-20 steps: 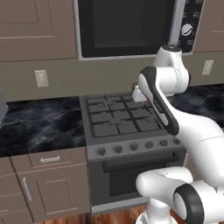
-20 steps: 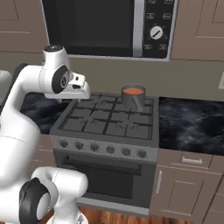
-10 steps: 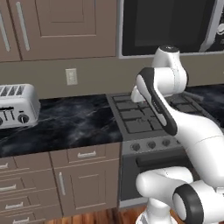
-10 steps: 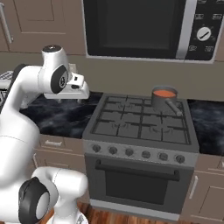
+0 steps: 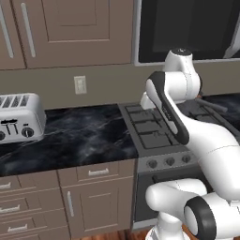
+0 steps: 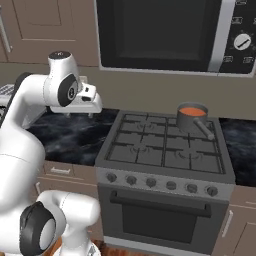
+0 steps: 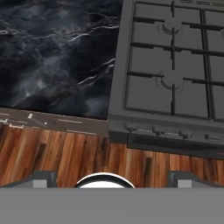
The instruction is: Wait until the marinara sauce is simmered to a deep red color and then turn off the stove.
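1. I see the wide grey gas stove (image 6: 165, 150) with dark grid grates and a row of round dark knobs (image 6: 161, 184) on its front panel; using it as the landmark.
2. The small grey long-handled saucepan (image 6: 193, 119) sits on the stove's back right burner, handle pointing toward the stove's front right.
3. The marinara sauce (image 6: 192, 111) inside it is a smooth orange-red disc, rimmed by the pan.
4. The two-finger gripper (image 6: 90, 114) hangs left of the stove, above the black marbled countertop (image 6: 75, 135), well apart from the saucepan and the knobs.
5. Jaws are spread wide, nothing between them; in the hand view the dark fingertips (image 7: 41, 178) sit far apart.
6. The black-windowed microwave (image 6: 165, 35) is mounted above the stove.
7. A silver toaster (image 5: 18, 117) stands on the countertop, far left of the stove.
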Robot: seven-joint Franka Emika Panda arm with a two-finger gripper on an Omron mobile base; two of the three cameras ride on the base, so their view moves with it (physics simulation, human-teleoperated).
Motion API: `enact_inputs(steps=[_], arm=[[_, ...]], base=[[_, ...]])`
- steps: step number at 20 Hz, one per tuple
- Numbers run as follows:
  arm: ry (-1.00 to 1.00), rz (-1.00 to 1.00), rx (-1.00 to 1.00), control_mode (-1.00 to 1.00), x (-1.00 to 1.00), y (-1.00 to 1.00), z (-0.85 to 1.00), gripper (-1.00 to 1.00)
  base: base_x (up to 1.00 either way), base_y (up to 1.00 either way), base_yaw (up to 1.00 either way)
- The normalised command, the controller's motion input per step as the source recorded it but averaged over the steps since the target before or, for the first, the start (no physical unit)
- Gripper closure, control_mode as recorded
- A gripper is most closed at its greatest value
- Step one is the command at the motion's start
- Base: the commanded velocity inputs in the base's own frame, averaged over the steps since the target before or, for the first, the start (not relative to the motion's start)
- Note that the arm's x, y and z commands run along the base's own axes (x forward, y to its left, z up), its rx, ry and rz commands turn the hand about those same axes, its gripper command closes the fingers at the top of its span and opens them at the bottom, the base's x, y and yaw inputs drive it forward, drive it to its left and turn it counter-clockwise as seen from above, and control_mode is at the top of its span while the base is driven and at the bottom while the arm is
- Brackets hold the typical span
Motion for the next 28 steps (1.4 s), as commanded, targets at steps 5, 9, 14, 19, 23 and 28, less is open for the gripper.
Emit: enact_inputs(steps=[5, 9, 14, 19, 23, 28], arm=[[0.0, 0.0, 0.0, 1.0, 0.0, 0.0, 0.0, -1.0], [0.0, 0.0, 0.0, 1.0, 0.0, 0.0, 0.0, -1.0], [0.0, 0.0, 0.0, 1.0, 0.0, 0.0, 0.0, -1.0], [0.0, 0.0, 0.0, 1.0, 0.0, 0.0, 0.0, -1.0], [0.0, 0.0, 0.0, 1.0, 0.0, 0.0, 0.0, -1.0], [0.0, 0.0, 0.0, 1.0, 0.0, 0.0, 0.0, -1.0]], base=[[0.41, 0.0, 0.0], [0.31, 0.0, 0.0], [0.22, 0.0, 0.0], [0.0, 0.0, 0.01], [0.0, 0.0, 0.0], [0.0, 0.0, 0.0]])
